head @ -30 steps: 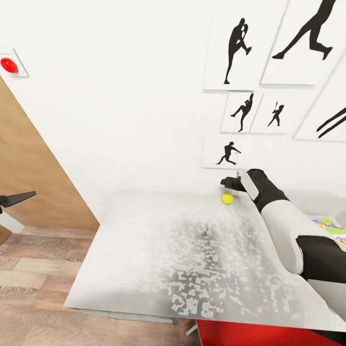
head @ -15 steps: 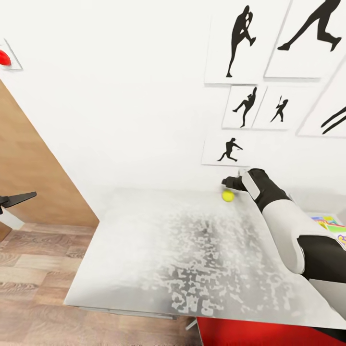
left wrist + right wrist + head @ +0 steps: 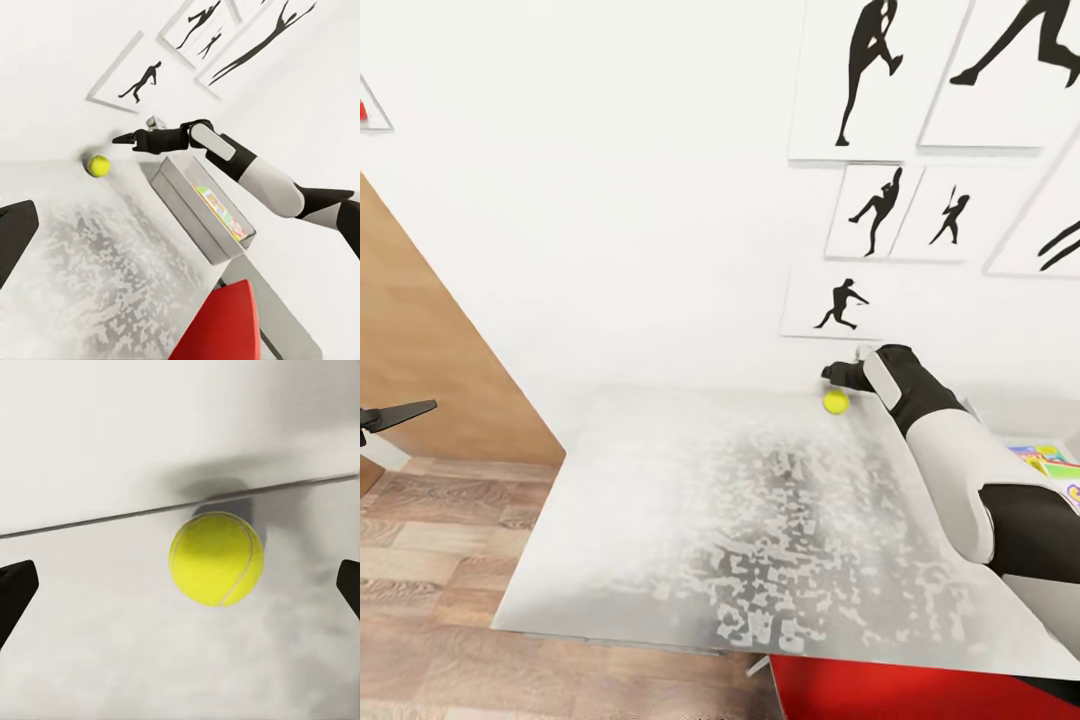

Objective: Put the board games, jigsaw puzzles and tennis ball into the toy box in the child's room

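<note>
The tennis ball, small and yellow-green, rests on the light-grey table at its far edge by the white wall. My right gripper hovers just behind and above it, open. In the right wrist view the ball sits between the two spread fingertips, untouched. The grey toy box stands right of the ball with colourful flat toys inside; I cannot tell which ones. Its edge peeks past my right arm. My left gripper hangs off the table's left side, open and empty. The bed is out of view.
A red chair is tucked under the table's near edge. Black silhouette pictures hang on the wall behind the ball. A wooden panel and plank floor lie to the left.
The head camera has shifted a little, so the whole picture has slid. My right gripper still hovers at the ball, which lies where it was. The left gripper has not moved.
</note>
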You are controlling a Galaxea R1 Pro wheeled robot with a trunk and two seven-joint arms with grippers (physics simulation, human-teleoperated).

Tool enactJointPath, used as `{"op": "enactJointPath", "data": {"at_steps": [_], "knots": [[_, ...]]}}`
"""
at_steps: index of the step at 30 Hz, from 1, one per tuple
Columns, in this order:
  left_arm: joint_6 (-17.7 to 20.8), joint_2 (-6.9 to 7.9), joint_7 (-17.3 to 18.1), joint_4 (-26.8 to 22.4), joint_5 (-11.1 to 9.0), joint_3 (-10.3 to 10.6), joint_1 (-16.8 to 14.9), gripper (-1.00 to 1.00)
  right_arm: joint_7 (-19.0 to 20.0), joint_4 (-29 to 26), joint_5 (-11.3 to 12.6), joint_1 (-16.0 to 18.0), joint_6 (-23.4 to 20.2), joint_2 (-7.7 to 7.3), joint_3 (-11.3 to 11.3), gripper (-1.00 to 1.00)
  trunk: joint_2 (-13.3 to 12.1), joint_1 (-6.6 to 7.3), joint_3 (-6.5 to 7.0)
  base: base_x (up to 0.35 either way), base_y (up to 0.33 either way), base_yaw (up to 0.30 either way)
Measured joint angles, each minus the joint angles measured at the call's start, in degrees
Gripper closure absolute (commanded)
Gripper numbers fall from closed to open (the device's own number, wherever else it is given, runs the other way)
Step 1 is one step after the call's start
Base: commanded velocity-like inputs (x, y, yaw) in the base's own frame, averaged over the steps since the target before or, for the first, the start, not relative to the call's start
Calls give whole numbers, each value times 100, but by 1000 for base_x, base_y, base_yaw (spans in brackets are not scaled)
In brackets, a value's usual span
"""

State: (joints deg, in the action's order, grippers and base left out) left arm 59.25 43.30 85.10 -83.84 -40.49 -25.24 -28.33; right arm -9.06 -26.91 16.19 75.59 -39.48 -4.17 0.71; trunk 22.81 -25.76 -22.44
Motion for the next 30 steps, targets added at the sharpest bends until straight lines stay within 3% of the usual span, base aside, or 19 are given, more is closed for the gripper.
{"op": "enactJointPath", "data": {"at_steps": [19, 26, 30], "knots": [[0, 8, -1, 2, 3, 0, -1, -100, -9, -6, -31, 98, -117, -50, 5, -100, 0, 0, -179, 0, 0, 0], [0, 16, -1, 4, 10, -7, -1, -100, -10, -1, -391, 144, -119, -53, 3, -100, 0, 0, -245, 0, 0, 0], [0, 18, -1, 2, 5, -8, -1, -100, -5, -1, -467, 150, -119, -50, 1, -100, 0, 0, -283, 0, 0, 0]]}}
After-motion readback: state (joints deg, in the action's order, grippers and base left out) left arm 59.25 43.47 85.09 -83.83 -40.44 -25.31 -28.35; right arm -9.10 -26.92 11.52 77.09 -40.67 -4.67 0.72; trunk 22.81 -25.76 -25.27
